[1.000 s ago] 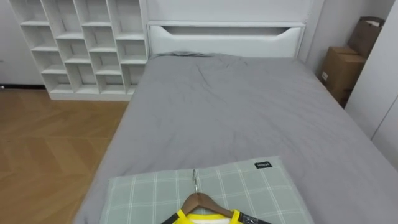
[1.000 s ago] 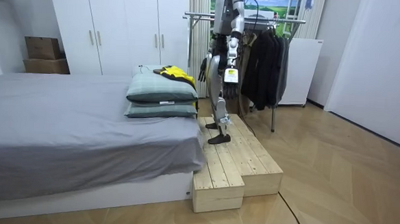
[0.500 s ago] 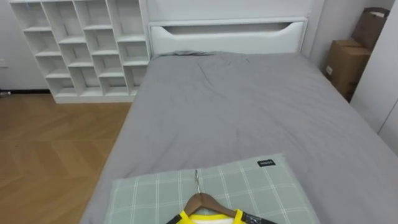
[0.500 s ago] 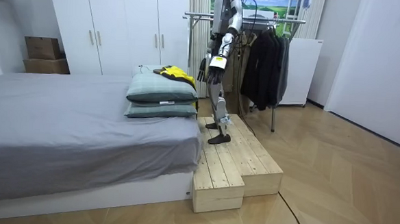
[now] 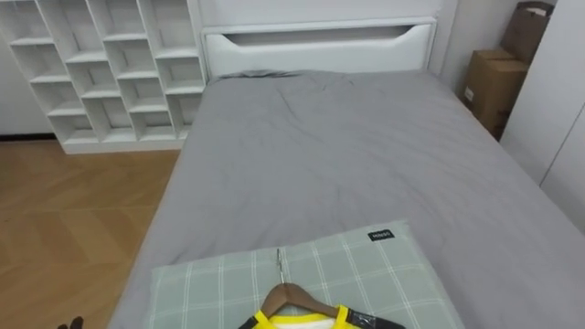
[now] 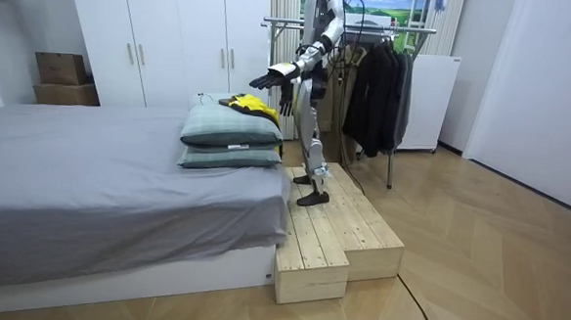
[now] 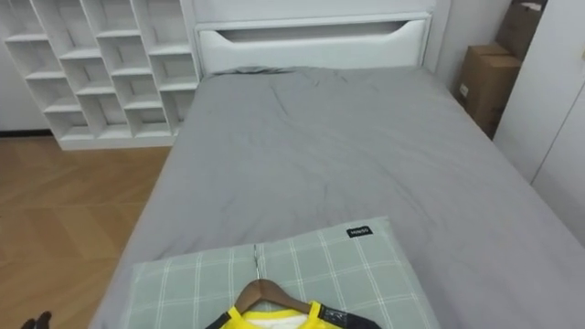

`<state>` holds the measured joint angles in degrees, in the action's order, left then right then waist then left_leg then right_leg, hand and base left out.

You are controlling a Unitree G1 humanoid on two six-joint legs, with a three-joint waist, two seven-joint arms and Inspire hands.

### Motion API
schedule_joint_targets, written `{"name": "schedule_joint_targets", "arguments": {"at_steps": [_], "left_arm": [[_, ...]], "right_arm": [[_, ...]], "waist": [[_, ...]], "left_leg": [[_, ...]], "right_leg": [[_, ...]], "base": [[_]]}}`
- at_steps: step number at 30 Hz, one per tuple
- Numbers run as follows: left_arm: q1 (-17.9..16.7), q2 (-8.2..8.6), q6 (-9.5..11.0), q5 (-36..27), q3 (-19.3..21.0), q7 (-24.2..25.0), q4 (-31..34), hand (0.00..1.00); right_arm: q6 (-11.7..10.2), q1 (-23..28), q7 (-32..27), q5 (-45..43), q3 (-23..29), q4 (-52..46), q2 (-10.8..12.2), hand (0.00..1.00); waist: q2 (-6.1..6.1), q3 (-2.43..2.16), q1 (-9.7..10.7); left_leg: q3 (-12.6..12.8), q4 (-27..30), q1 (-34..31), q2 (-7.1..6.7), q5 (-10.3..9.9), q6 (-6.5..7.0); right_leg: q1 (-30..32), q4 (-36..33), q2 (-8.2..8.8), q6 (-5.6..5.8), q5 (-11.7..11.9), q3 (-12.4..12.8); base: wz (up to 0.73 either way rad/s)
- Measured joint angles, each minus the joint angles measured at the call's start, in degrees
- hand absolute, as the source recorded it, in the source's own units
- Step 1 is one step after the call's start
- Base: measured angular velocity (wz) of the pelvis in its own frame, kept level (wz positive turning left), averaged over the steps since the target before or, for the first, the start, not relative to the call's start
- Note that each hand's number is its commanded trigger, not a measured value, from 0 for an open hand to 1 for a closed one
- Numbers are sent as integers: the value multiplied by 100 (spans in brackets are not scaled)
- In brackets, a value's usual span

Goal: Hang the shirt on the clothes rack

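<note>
A yellow garment [image 5: 294,319] on a wooden hanger [image 5: 291,297] lies on a green checked pillow [image 5: 375,274] at the near end of the grey bed [image 5: 338,155]; the hanger's metal hook points toward the headboard. In the room view the yellow garment [image 6: 249,104] tops two stacked pillows [image 6: 230,130]. I stand on a wooden platform [image 6: 336,231] beside them, facing the bed. My left hand [image 6: 267,81] is stretched out level to the left of the garment, fingers straight, touching nothing; its dark fingertips [image 5: 69,323] peek in at the lower left. My right hand [image 6: 287,99] hangs by my side.
Behind me stands a clothes rack [image 6: 371,27] with dark clothes [image 6: 377,86] hanging on it. White cubby shelves [image 5: 101,73] and wood floor [image 5: 64,219] lie left of the bed, cardboard boxes [image 5: 494,82] and white wardrobe doors to its right.
My left arm has swung up from my side and now reaches out level to the left of the pillows. The head view has shifted slightly. The garment and hanger lie where they were.
</note>
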<state>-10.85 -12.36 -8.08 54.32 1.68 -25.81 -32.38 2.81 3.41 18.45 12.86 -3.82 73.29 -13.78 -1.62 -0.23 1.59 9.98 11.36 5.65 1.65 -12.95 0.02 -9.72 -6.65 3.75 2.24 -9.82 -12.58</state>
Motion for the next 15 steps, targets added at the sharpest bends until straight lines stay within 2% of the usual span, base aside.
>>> {"name": "schedule_joint_targets", "arguments": {"at_steps": [6, 9, 15], "left_arm": [[133, -11, 195, -3, -417, -123, 93, 0], [214, -12, 364, -2, -570, -153, 93, 0], [264, -23, 561, -27, -876, -157, 90, 0]], "right_arm": [[-116, -46, -108, 7, -132, -94, 12, 0], [-183, -42, -142, 10, -163, -95, 13, 0], [-242, -44, -284, 39, -222, -97, 26, 0]], "waist": [[14, 15, 148], [26, 22, 170], [41, 23, 180]], "left_leg": [[25, 1, 10, 0, 1, 1], [59, -9, 16, 3, 1, 1], [83, -9, 10, 5, 1, 1]], "right_leg": [[-16, -4, 3, 0, 0, 72], [-8, -4, 2, 0, 0, 101], [32, -19, 2, 0, 1, 131]], "base": [[-1], [-5], [-2]]}}
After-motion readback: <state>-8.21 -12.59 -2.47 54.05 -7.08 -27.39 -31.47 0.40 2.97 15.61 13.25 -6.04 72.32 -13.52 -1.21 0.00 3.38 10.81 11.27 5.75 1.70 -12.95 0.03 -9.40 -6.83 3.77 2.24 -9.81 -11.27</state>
